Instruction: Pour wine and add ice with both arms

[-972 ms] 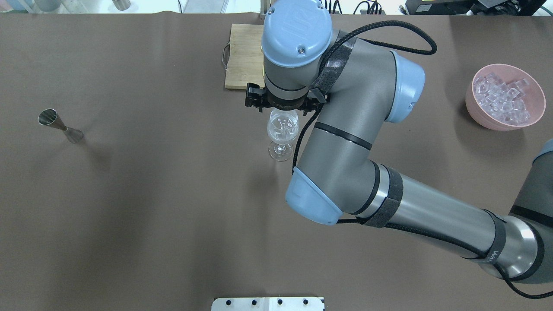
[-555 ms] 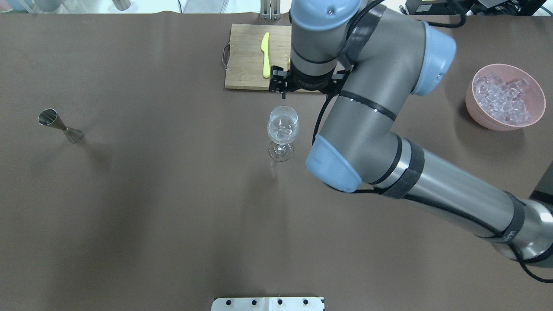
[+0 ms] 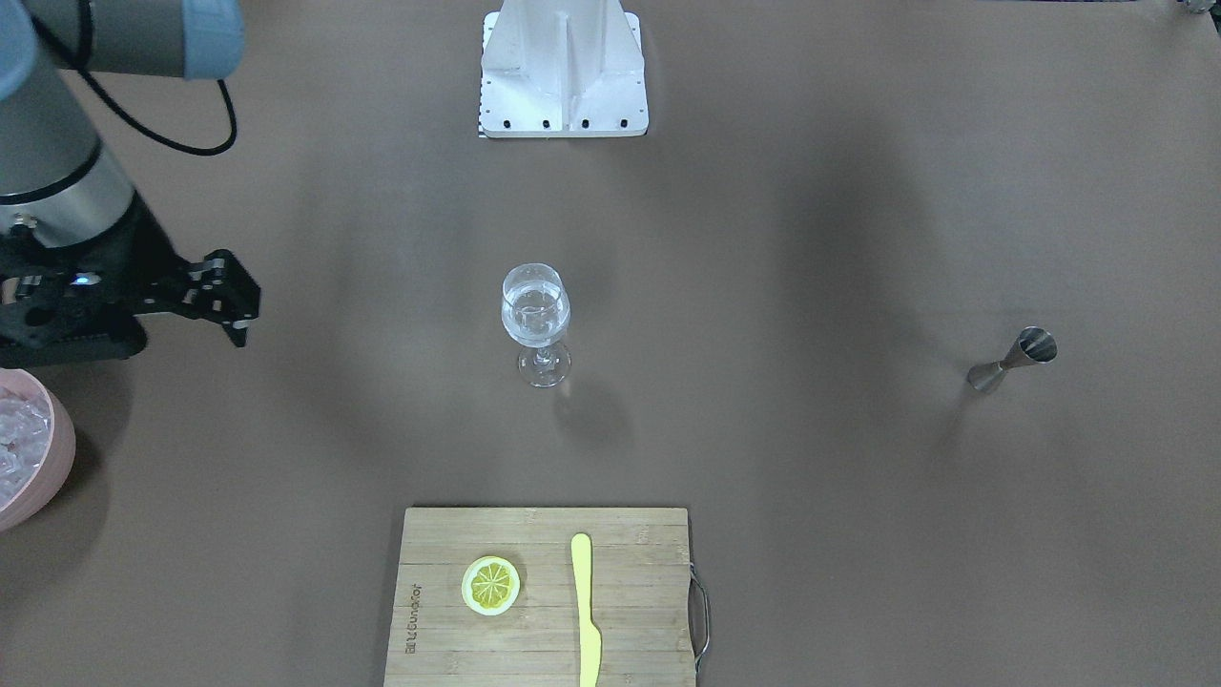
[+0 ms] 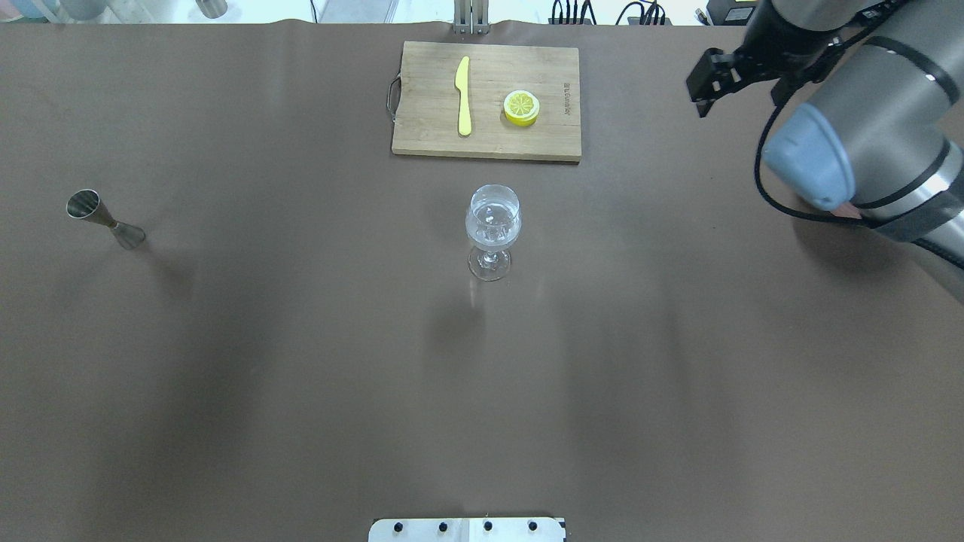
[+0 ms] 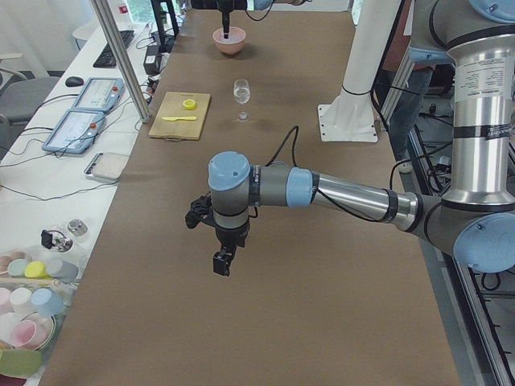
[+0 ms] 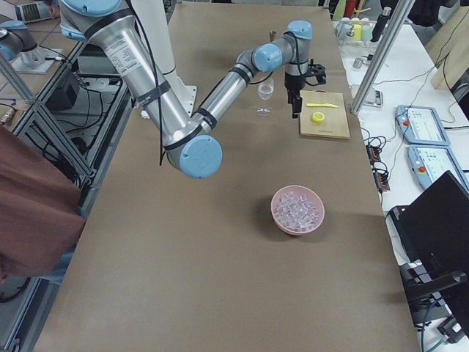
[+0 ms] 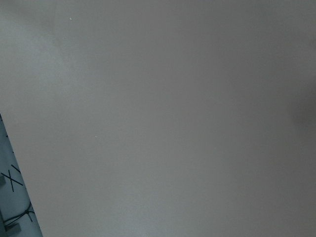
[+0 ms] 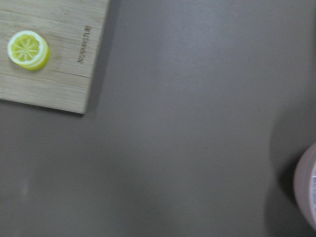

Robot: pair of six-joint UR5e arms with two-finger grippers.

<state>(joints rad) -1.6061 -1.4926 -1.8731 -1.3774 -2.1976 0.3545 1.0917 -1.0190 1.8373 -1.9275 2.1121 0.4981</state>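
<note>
The right gripper [image 4: 742,75], well apart from the glass [image 4: 493,218]: jaws spread, empty. The left gripper [image 5: 221,264]: empty; whether it is open, you cannot tell. The pink bowl [image 6: 296,230], far from the glass, holds the ice [image 6: 297,208]. Expect hard, slippery, light chunks; pinch one across flat sides. The wine [image 3: 536,322] is in the glass.

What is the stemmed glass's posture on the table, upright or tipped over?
Upright: the stemmed glass stands on its round foot on the table, bowl above the stem, mouth facing up.

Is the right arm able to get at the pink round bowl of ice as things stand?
Probably yes: the right gripper hangs close to the pink round bowl, with only bare brown table between them.
</note>
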